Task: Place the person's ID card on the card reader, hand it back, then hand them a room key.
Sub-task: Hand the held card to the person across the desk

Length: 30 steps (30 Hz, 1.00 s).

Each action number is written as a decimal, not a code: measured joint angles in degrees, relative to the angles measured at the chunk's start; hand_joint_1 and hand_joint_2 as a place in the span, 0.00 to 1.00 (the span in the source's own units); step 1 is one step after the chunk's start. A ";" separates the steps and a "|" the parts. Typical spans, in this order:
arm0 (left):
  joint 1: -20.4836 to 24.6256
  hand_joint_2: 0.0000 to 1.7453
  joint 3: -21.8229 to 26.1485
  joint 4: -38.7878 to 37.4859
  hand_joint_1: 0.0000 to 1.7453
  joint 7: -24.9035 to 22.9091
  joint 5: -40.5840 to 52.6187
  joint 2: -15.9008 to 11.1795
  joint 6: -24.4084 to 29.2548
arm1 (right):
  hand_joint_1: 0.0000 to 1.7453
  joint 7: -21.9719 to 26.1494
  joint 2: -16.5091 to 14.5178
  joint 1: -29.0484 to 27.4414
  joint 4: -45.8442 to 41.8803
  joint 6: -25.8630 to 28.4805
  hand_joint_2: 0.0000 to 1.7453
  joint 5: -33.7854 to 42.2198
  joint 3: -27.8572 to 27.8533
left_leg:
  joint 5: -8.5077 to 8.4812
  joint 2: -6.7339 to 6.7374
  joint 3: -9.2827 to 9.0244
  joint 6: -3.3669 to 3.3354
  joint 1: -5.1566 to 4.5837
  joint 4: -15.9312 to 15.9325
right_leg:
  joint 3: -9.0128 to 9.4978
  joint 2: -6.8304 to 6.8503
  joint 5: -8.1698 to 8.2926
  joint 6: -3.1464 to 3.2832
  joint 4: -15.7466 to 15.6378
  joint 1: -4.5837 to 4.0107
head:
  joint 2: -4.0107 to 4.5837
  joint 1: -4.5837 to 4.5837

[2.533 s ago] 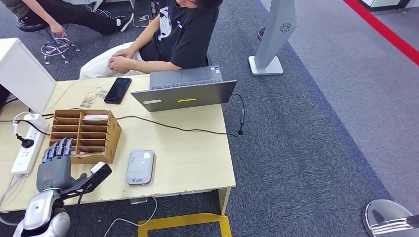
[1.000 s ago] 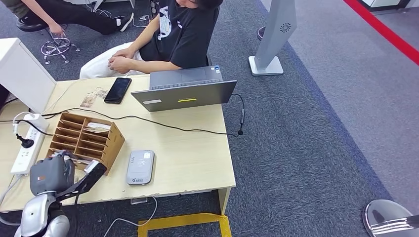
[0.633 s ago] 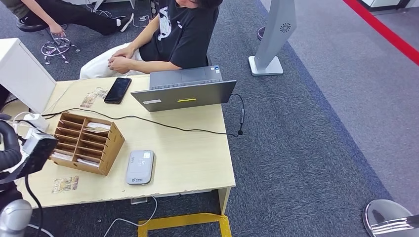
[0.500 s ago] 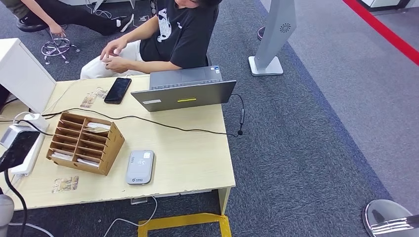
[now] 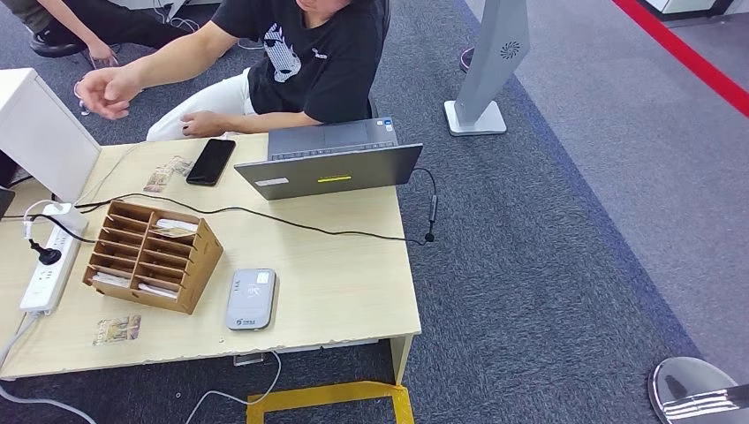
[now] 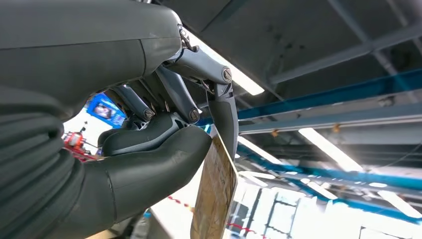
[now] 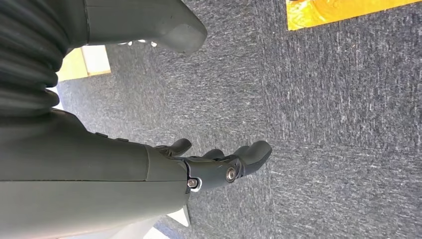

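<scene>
The left hand (image 6: pixel 164 134) is clamped on a card (image 6: pixel 215 196), pinched by one edge between the thumb and a finger, and the wrist camera looks up past it at ceiling lights, so the arm is raised high. Judging by the wooden organiser (image 5: pixel 152 254) full of slots on the bench (image 5: pixel 336 274), this is most likely a room key held up for handing over, though the card's face cannot be read. The person (image 5: pixel 300 62) sits beyond the far edge of the bench and reaches an open hand (image 5: pixel 104 91) out past the far left corner, apparently toward the raised card.

To do the handover well, the card should be held steady with most of its face free, so the person can take the free edge without touching the robot's fingers. The pinch should loosen only once the person has a firm hold; letting go early would drop the card onto the bench or the floor.

The card reader (image 5: pixel 251 299) lies near the front edge of the bench with nothing on it. Another card (image 5: pixel 117 329) lies flat near the front left corner, just in front of the organiser.

The right hand (image 7: pixel 219 162) hangs over the carpet, holding nothing, with its fingers loosely apart.
</scene>
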State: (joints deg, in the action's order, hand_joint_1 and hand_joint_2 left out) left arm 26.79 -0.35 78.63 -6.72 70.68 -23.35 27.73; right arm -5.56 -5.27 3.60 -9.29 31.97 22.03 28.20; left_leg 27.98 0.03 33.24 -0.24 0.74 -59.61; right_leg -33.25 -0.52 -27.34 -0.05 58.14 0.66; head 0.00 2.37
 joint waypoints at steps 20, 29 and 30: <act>-0.82 1.00 -13.32 0.66 1.00 1.36 10.46 11.13 3.24 | 0.00 0.48 0.00 0.05 -0.02 0.24 1.00 0.03 0.09 | 0.05 0.01 0.02 -0.06 -0.10 -0.04 | -0.01 -0.01 0.01 -0.04 -0.06 0.07 | 0.00 0.02; -2.03 1.00 -19.37 6.71 1.00 0.16 12.11 12.76 3.25 | 0.00 1.06 0.00 0.01 -0.02 0.25 1.00 0.23 0.09 | 0.03 0.02 -0.02 -0.04 -0.04 -0.02 | -0.01 -0.02 0.01 -0.03 -0.02 0.05 | 0.00 0.01; -2.03 1.00 -19.43 6.80 1.00 0.12 11.96 12.79 3.25 | 0.00 1.14 0.00 0.01 -0.02 0.25 1.00 0.26 0.09 | 0.03 0.02 -0.02 -0.03 -0.04 -0.02 | -0.01 -0.02 0.01 -0.03 -0.01 0.05 | 0.00 0.00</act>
State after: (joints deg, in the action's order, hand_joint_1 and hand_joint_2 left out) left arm 24.75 -19.78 85.42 -6.61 82.64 -10.56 30.97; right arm -4.42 -5.27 3.61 -9.31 32.21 22.29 28.28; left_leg 28.01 0.04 33.22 -0.27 0.70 -59.63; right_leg -33.26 -0.54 -27.32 -0.08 58.12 0.71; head 0.00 2.37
